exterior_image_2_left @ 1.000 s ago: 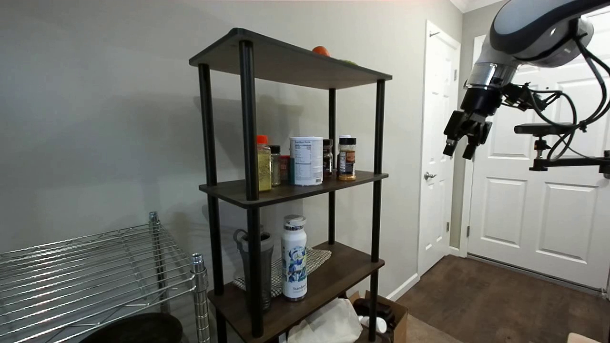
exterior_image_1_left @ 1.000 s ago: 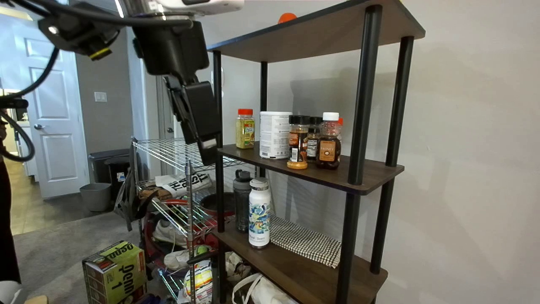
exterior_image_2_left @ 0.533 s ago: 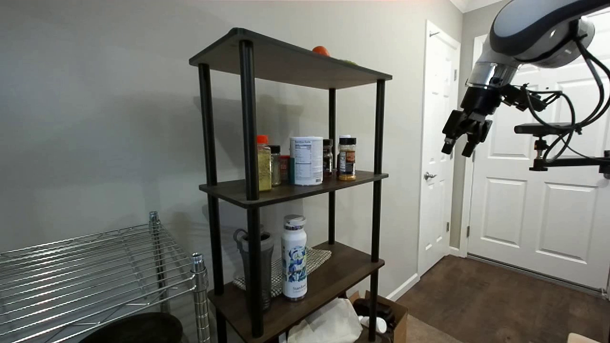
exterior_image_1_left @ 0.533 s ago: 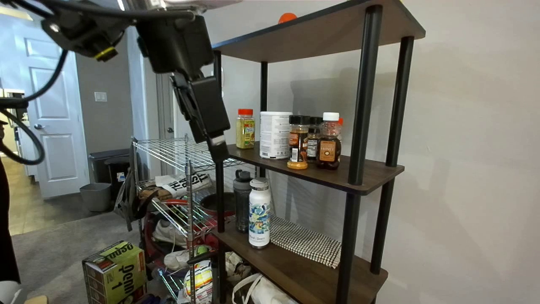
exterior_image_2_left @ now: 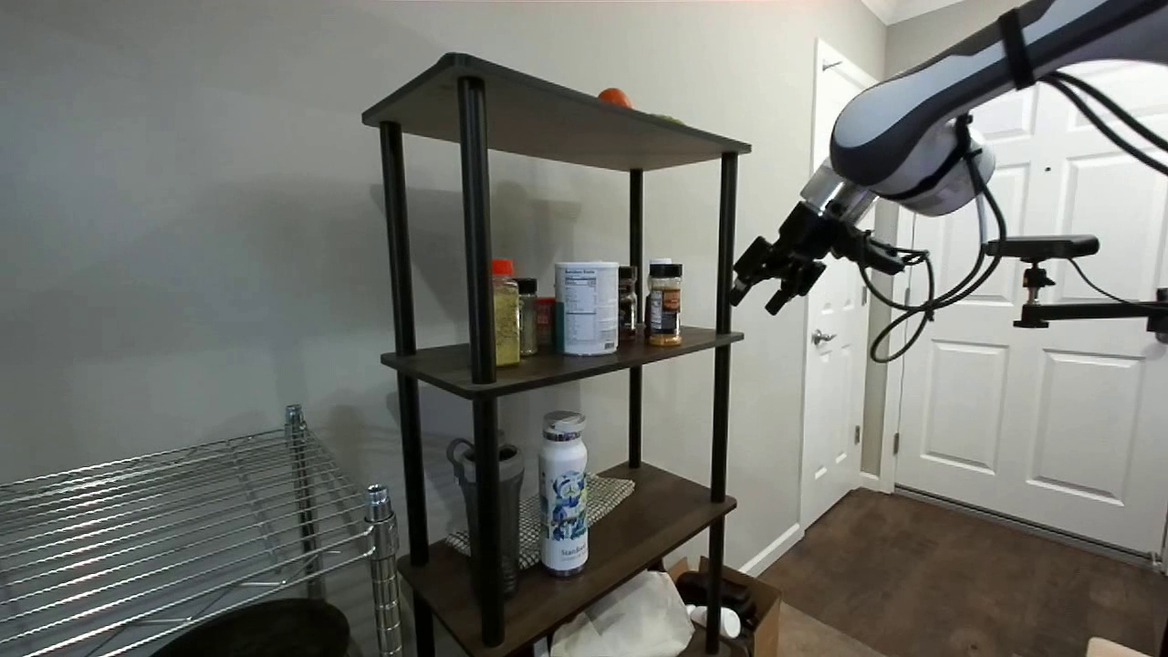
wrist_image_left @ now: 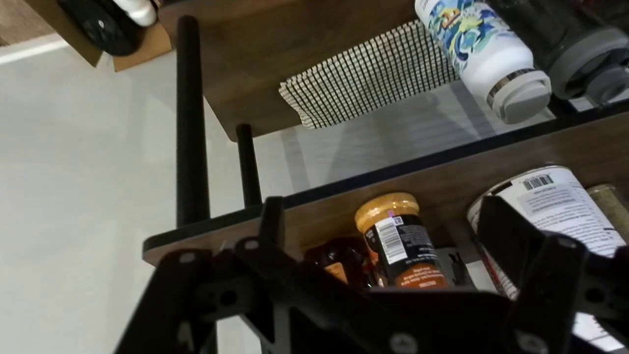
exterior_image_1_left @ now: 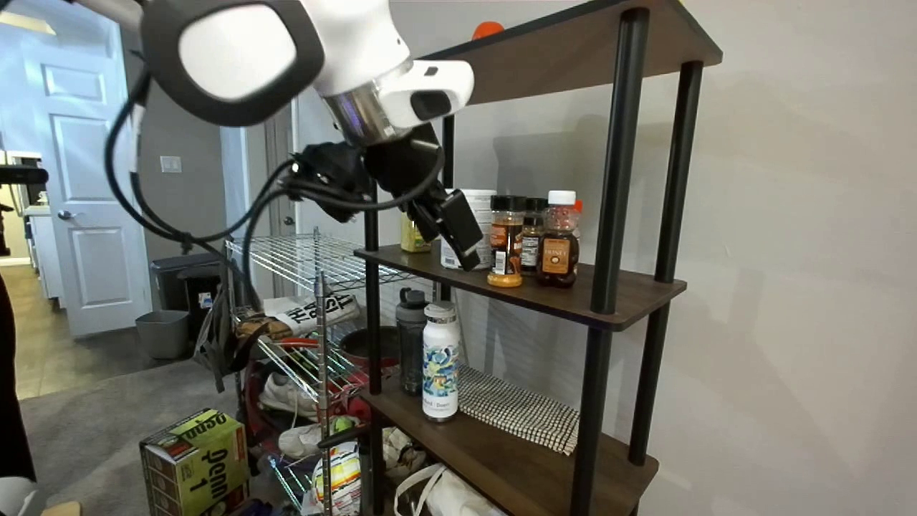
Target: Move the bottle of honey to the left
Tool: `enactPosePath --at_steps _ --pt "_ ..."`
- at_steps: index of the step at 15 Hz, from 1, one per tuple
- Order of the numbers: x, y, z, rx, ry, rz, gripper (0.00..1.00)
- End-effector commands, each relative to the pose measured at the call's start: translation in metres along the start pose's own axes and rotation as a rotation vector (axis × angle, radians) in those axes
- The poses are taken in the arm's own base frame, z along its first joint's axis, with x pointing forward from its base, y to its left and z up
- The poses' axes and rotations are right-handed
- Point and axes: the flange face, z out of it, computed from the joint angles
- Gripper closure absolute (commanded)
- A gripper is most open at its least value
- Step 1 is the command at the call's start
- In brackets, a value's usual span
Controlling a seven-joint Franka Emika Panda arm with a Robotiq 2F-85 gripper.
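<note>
The hand (exterior_image_2_left: 756, 302) hangs with fingers apart, a black-capped spice jar (exterior_image_1_left: 506, 244) just beside the honey bottle (exterior_image_1_left: 559, 254), a white canister (exterior_image_2_left: 587, 310) near.

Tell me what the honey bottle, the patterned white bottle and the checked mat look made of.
Honey bottle: glossy, see-through plastic or glass; dark contents show through its wall.
Patterned white bottle: perhaps painted metal, smooth; a silvery band circles its neck.
Checked mat: likely woven fabric, matte; its edge looks wavy.

Glossy bottle of honey (exterior_image_1_left: 558, 251), smooth wooden shelf (exterior_image_2_left: 657, 506), shiny metal rack (exterior_image_2_left: 196, 525), matt fingers (wrist_image_left: 511, 241)
</note>
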Motion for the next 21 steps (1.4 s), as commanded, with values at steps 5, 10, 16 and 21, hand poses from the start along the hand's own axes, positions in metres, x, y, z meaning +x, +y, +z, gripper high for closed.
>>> enactPosePath --at_steps 5,10,16,21 --pt "0.055 -0.012 0.025 0.007 0.230 -0.071 0.00" --pt "0.066 -0.001 0.030 0.030 0.247 -0.133 0.00" --pt "0.074 0.023 0.033 0.006 0.284 -0.148 0.00" --pt "0.085 0.029 0.034 -0.011 0.311 -0.134 0.00"
